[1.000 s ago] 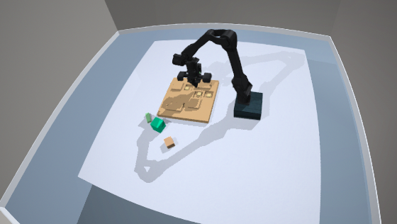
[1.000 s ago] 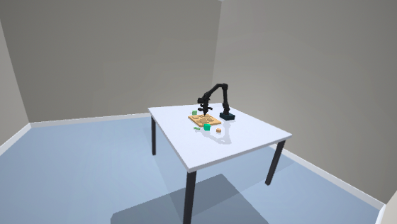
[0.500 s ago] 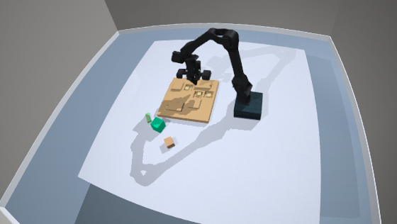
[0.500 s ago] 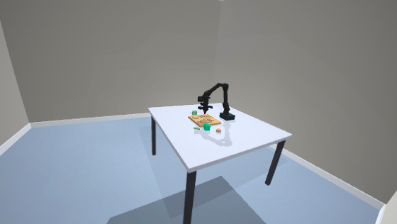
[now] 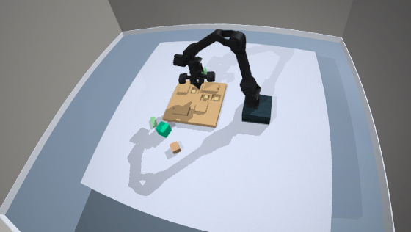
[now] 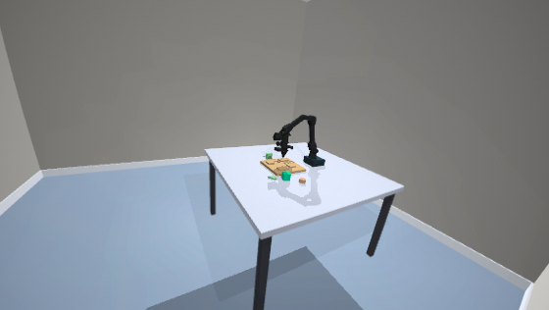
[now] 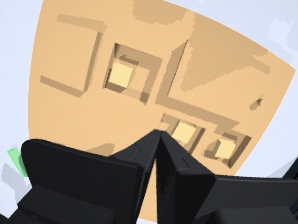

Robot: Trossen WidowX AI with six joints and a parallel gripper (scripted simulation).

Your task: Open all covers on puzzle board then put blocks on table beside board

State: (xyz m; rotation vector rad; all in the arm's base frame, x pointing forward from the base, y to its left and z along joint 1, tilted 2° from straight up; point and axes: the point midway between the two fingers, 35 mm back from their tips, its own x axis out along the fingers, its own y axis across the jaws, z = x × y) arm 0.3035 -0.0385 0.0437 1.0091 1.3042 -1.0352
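Three pale yellow blocks sit in open wells of the wooden puzzle board (image 5: 172, 118) (image 6: 297, 170) (image 7: 65, 117): one block (image 5: 193, 91) (image 7: 120, 75) toward the far left, a middle block (image 5: 206, 97) (image 7: 183, 132), and a right-hand block (image 5: 216, 98) (image 7: 224, 148) just beside it. And the tool (image 5: 199, 87) (image 6: 283, 156) (image 7: 158, 135) is clenched on nothing, fingertips together, pointing down over the far half of the board; whether it touches, I cannot tell.

A raised cover (image 5: 183, 88) (image 7: 70, 57) lies left of the far-left well, while a larger cover (image 5: 210, 87) (image 7: 215, 75) spans the far right. Nearer, there's a shaded cover (image 5: 180, 110) at left and a smaller cover (image 5: 201, 106) to its right; anything beneath them is hidden.

Off the board, on the white surface (image 5: 286, 165) (image 6: 343, 196) (image 7: 15, 30), we have a teal cube (image 5: 164, 129) (image 6: 286, 176) near the board's near-left corner, a thin light-green piece (image 5: 153, 122) (image 6: 272, 178) (image 7: 18, 162) just left of it, and an orange block (image 5: 175, 147) (image 6: 302, 180) nearer still. Beyond the board's far side sits another green piece (image 5: 205, 70) (image 6: 269, 155), partly masked by the arm from above.
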